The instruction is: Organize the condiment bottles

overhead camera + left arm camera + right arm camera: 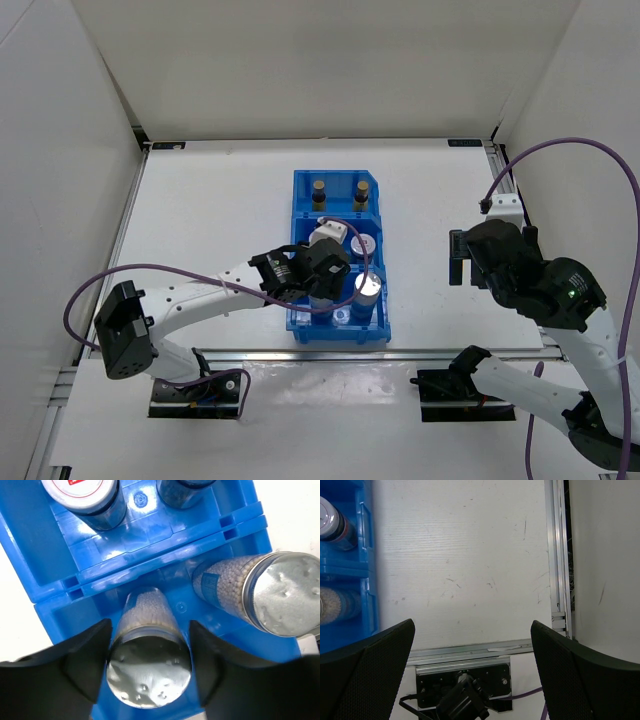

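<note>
The blue bin [300,215] holds all six bottles. Two dark-brown bottles [319,190] [360,192] stand in the far compartment. Two grey bottles with red-white tops [331,231] [364,243] stand in the middle one. Two white bottles with silver tops stand in the near compartment. My left gripper [322,283] reaches into that compartment. In the left wrist view it [150,625] straddles the second silver-topped bottle [150,672], which stands upright with narrow gaps beside the fingertips [85,665]. My right gripper [472,625] is open and empty over bare table, right of the bin.
A metal rail [400,352] runs along the table's near edge by the arm bases. White walls enclose the table on the left, back and right. The right wrist view shows the bin's right wall [366,555] and a side rail [559,555].
</note>
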Available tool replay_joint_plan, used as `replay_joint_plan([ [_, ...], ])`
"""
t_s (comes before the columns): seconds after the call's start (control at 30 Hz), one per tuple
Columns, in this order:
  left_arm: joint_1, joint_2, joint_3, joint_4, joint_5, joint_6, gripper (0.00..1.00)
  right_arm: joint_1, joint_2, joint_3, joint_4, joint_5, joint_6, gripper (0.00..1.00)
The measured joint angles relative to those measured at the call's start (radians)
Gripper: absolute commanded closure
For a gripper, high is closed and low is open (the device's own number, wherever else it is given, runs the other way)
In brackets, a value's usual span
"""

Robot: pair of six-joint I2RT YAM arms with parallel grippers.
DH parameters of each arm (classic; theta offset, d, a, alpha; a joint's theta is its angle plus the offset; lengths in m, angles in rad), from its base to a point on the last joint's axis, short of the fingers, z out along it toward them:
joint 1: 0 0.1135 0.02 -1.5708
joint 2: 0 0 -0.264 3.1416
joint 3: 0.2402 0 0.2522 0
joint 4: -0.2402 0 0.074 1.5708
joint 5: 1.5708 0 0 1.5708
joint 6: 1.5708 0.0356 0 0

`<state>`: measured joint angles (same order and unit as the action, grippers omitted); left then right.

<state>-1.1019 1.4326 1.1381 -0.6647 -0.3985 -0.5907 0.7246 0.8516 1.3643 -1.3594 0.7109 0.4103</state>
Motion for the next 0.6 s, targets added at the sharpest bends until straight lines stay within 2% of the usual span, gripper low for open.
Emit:
replay_joint_plan([
  [0.13, 0.0, -0.002, 0.002, 0.016, 0.003, 0.031, 0.08, 0.0, 0.0, 0.0, 0.0, -0.001, 0.0, 0.0],
  [0.17, 0.0, -0.002, 0.006, 0.016, 0.004, 0.042, 0.0, 0.0, 0.0, 0.0, 0.0, -0.002, 0.0, 0.0],
  [0.3, 0.0, -0.004, 0.059, -0.009, 0.009, 0.093, 0.0, 0.0, 0.0, 0.0, 0.0, -0.007, 0.0, 0.0],
  [0.43, 0.0, -0.036, 0.181, -0.071, -0.006, 0.146, 0.0, 0.0, 0.0, -0.001, 0.0, -0.008, -0.003, 0.0],
  [0.6, -0.001, -0.231, 0.298, -0.129, -0.132, 0.24, 0.0, 0.0, 0.0, -0.014, 0.019, -0.05, -0.031, 0.0],
])
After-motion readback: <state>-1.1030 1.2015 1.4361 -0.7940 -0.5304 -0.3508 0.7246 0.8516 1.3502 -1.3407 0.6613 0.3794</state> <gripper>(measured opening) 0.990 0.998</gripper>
